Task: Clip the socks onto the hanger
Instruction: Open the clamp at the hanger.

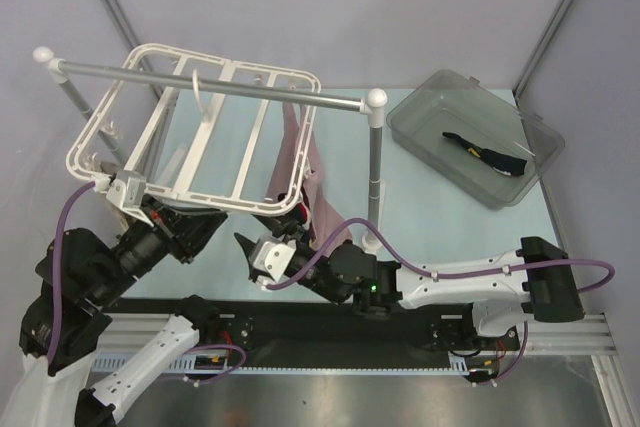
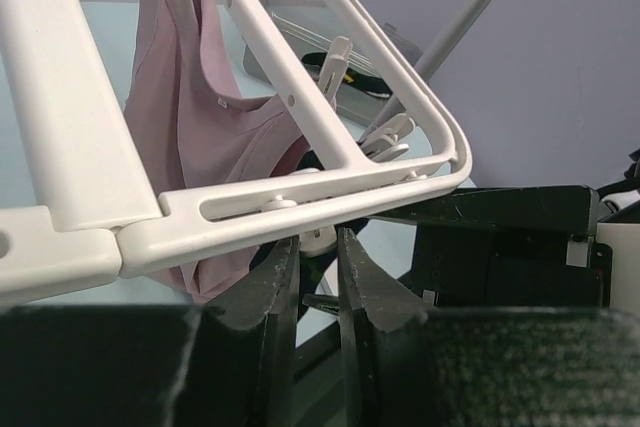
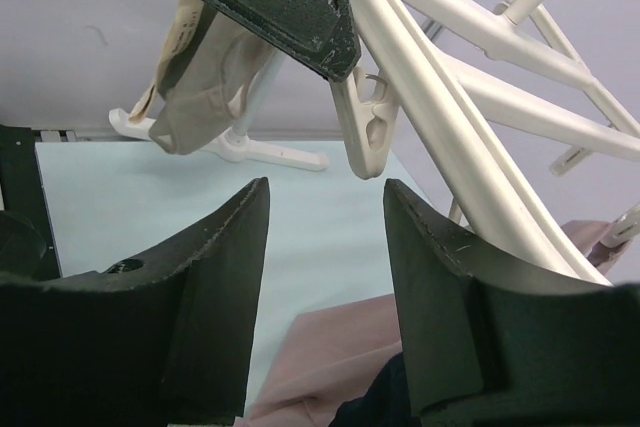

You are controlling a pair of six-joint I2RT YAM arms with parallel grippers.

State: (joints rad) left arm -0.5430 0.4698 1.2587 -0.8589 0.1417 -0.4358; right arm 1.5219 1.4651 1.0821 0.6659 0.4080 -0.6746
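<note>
The hanger (image 2: 85,137) hangs tilted from the silver rail (image 1: 340,98) at the far left of the counter (image 1: 420,217). The left tool (image 2: 318,239) sits at the middle of its near edge. In the left wrist view, the fingers are drawn in to a narrow slot directly under the hanger's edge bar. A small white part of the hanger is pinched between their tips, but the bar covers the contact point itself. The right tool (image 3: 325,187) is released, with its fingers partly open and nothing between the tips. It sits below the near edge of the hanger, just beside a hanging white clip (image 3: 368,127). A black padded part crosses the top of the right wrist view, cut off by the picture edge, and is a finger of the left tool. One sock (image 1: 485,155), dark with a yellow band, lies in the translucent bin (image 1: 440,107) at the far right, well apart from both tools. A second sock cannot be confirmed. A dark shape shows at the bottom edge of the right wrist view, between the finger bases, but it is cropped and too indistinct to name. A pink cloth (image 2: 190,117) hangs from the right side of the hanger. A beige cloth (image 3: 200,87) hangs behind it, partly covered by the black part.
</note>
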